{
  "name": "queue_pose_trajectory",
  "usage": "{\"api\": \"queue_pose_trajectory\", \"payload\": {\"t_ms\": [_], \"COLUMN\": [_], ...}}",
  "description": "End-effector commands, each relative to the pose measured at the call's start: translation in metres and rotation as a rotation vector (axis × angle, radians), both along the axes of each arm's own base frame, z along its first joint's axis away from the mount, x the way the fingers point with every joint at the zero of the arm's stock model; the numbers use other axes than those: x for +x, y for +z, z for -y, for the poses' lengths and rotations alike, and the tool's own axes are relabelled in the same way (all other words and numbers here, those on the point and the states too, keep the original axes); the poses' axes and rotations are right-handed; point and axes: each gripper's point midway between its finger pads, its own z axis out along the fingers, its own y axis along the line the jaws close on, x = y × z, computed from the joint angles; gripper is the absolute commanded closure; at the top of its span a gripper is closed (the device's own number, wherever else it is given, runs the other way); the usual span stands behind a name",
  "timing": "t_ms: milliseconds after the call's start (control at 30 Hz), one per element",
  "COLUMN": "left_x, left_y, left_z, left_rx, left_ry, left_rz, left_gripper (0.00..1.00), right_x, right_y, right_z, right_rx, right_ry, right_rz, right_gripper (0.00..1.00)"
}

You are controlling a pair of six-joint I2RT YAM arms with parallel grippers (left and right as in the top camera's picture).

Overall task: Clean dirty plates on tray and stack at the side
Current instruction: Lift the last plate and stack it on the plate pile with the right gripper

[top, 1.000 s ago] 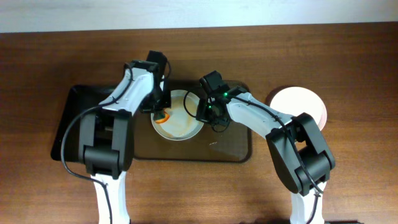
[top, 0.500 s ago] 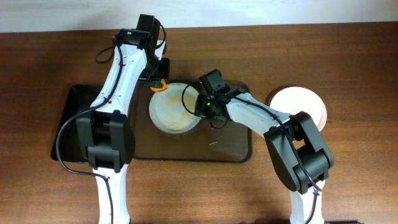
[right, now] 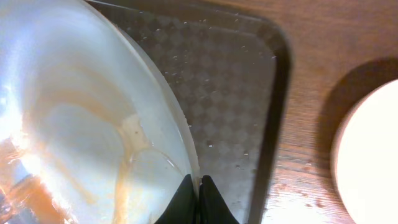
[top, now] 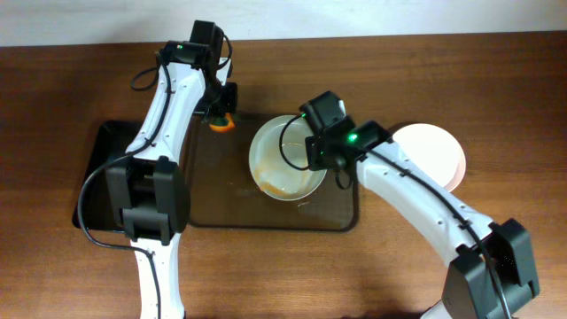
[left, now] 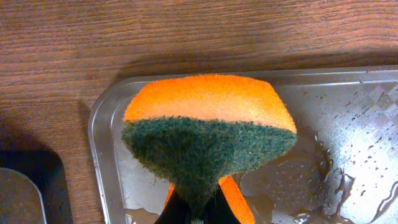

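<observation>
Left pincer (left: pixel 196 213) reaches far forward, right pincer (right: pixel 198 200) angles inward, both clamped tight.

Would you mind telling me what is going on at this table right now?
The robot is cleaning plates over a wet tray. The left gripper holds an orange-and-green sponge above the tray's far-left corner, apart from the dirty plate. The right gripper pinches that plate's rim and holds it tilted over the tray; orange-brown residue streaks it. A clean-looking white plate sits on the table to the right.
</observation>
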Motion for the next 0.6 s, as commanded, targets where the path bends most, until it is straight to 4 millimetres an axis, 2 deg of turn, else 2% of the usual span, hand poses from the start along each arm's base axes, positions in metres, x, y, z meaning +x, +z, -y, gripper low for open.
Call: {"api": "queue_pose_trajectory", "payload": {"t_ms": [0, 100, 200, 300, 333, 467, 567], "left_x": [-0.001, -0.002, -0.002, -0.002, -0.002, -0.003, -0.003], "left_y": [0.007, 0.007, 0.007, 0.007, 0.007, 0.007, 0.007], "left_z": [-0.004, -0.004, -0.004, -0.004, -0.004, -0.004, -0.004], "left_rx": [0.006, 0.007, 0.007, 0.007, 0.007, 0.007, 0.007], "left_ry": [-0.011, -0.011, -0.011, -0.011, -0.011, -0.011, -0.011], "left_rz": [0.009, 0.006, 0.006, 0.006, 0.006, 0.004, 0.002], "left_gripper": [1.00, 1.00, 1.00, 1.00, 1.00, 1.00, 1.00], "right_x": [0.005, -0.001, -0.017, -0.038, -0.043, -0.044, -0.040], "right_y": [0.031, 0.060, 0.115, 0.156, 0.161, 0.159, 0.127], "right_z": [0.012, 0.007, 0.002, -0.008, -0.012, -0.016, -0.031], "right_rx": [-0.271, -0.456, -0.702, -0.843, -0.856, -0.834, -0.707], "right_ry": [-0.035, -0.044, -0.106, -0.158, -0.159, -0.147, -0.044], "right_rz": [0.206, 0.371, 0.635, 0.828, 0.855, 0.852, 0.725], "right_gripper": [0.96, 0.96, 0.96, 0.96, 0.96, 0.96, 0.96]}}
